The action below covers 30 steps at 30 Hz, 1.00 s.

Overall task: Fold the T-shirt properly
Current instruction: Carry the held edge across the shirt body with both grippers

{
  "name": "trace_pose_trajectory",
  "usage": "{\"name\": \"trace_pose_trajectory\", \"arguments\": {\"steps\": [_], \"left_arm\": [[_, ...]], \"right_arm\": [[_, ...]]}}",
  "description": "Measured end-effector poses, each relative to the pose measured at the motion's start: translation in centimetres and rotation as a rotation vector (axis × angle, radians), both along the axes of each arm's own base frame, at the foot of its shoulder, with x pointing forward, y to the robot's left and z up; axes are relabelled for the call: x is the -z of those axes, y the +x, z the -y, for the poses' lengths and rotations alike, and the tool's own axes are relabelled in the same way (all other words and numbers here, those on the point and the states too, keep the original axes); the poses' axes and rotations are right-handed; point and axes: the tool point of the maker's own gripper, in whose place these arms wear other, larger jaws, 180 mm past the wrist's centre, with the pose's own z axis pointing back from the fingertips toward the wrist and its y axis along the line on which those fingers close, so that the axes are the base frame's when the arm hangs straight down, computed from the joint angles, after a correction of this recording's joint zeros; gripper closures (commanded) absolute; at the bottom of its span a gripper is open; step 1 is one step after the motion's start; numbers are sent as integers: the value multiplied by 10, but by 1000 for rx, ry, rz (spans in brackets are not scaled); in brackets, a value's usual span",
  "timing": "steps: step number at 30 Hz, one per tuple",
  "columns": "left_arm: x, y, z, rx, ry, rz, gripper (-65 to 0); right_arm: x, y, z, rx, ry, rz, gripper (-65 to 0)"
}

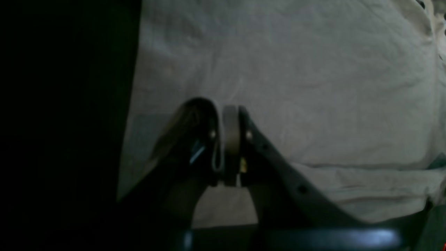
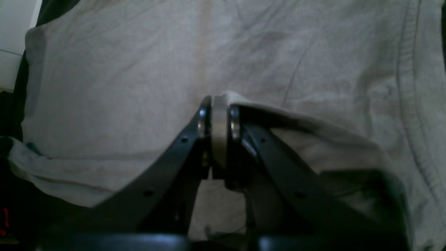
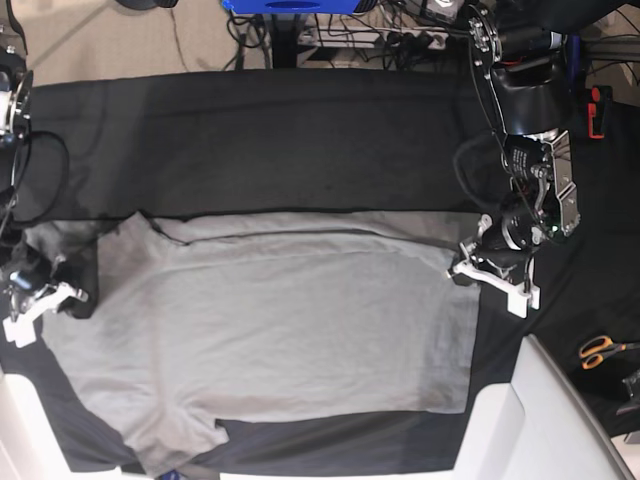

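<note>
The grey T-shirt (image 3: 270,330) lies spread flat on the black table cloth (image 3: 300,140), with a narrow band along its far edge folded over. My left gripper (image 3: 462,268) is at the shirt's far right corner. In the left wrist view it (image 1: 230,115) is shut with a fold of the T-shirt (image 1: 296,69) pinched between the pads. My right gripper (image 3: 60,292) is at the shirt's left edge. In the right wrist view it (image 2: 219,104) is shut on a raised fold of the T-shirt (image 2: 122,76). A sleeve (image 3: 170,440) lies at the near left.
Orange-handled scissors (image 3: 598,348) lie on the cloth at the right. A white surface (image 3: 540,420) juts in at the near right corner. Cables and a blue object (image 3: 290,5) sit beyond the table's far edge.
</note>
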Motion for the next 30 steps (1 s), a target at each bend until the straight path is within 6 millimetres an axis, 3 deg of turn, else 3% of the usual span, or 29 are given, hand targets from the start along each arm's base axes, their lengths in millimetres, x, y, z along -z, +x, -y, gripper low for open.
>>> {"name": "trace_pose_trajectory", "arguments": {"steps": [15, 28, 29, 30], "left_arm": [[11, 5, 0, -30, -23, -2, 0], [-2, 20, -3, -44, -19, 52, 0], [-4, 22, -4, -52, -16, 68, -49], [-7, 25, -5, -57, -15, 83, -138]], "right_arm": [[-10, 10, 2, 17, 2, 46, -6], [-14, 18, -7, 35, 27, 96, -18], [-14, 18, -8, 35, 28, 96, -30], [-14, 18, -8, 36, 29, 96, -59]]}}
